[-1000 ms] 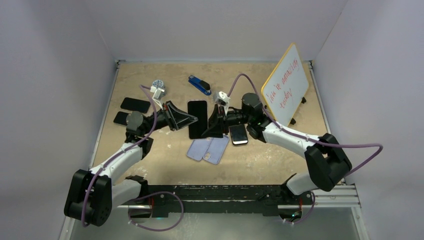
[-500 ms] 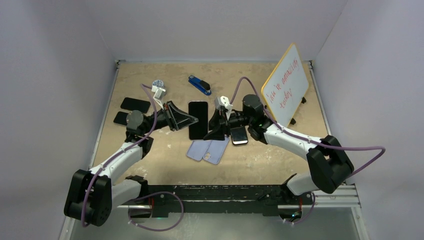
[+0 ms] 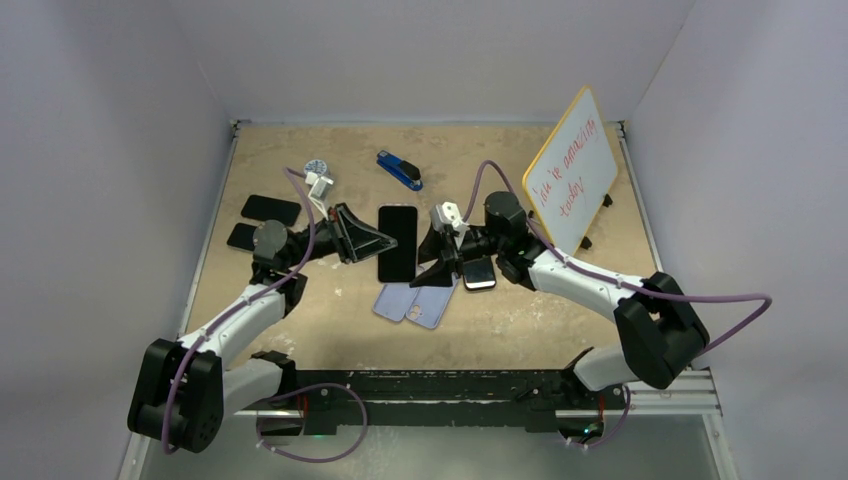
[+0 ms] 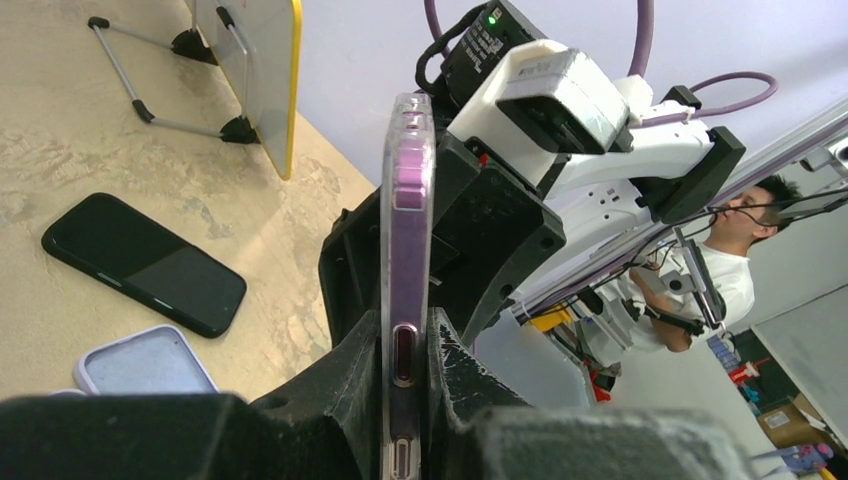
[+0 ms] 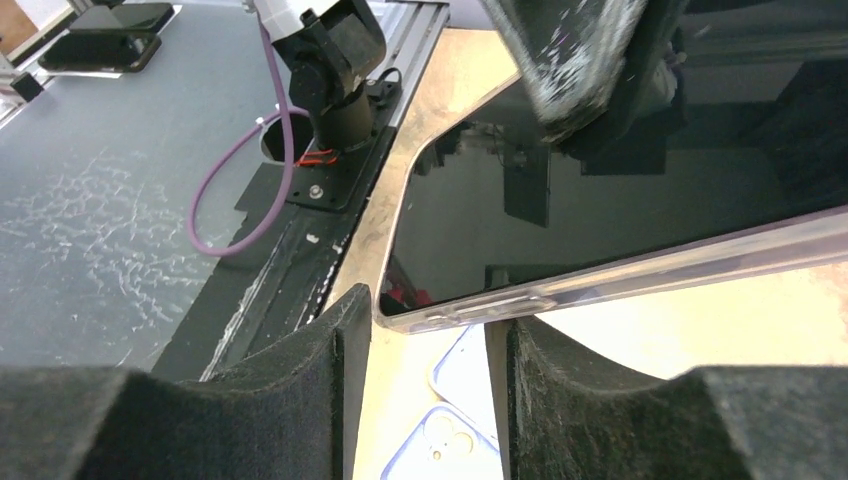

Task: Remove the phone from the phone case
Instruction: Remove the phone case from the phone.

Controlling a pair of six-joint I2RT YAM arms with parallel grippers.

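Overhead view of a tan, mottled tabletop (image 3: 520, 330) where two black-and-white robot arms meet at centre frame. The left gripper (image 3: 380, 240) is clamped on a slim phone (image 3: 397, 243), whose glossy black screen faces up. The left wrist view shows the phone's lilac metal side inside a clear, shiny phone case (image 4: 408, 180), pinched between rough black fingers (image 4: 355, 380).

The right gripper (image 5: 428, 335) has its two foam-textured fingers spread apart. The rounded corner of the phone case sits in the gap (whether either pad touches it cannot be told).

Counted, there are four phones:
- the one being held
- one loose phone (image 3: 478, 270) lying just right of centre
- two dark phones (image 3: 270, 209) at the left

There are also two empty matte lilac cases (image 3: 418, 300) lying flat below centre, one blue stapler (image 3: 399, 169), and one yellow-rimmed whiteboard (image 3: 572, 170) with red handwriting at upper right.
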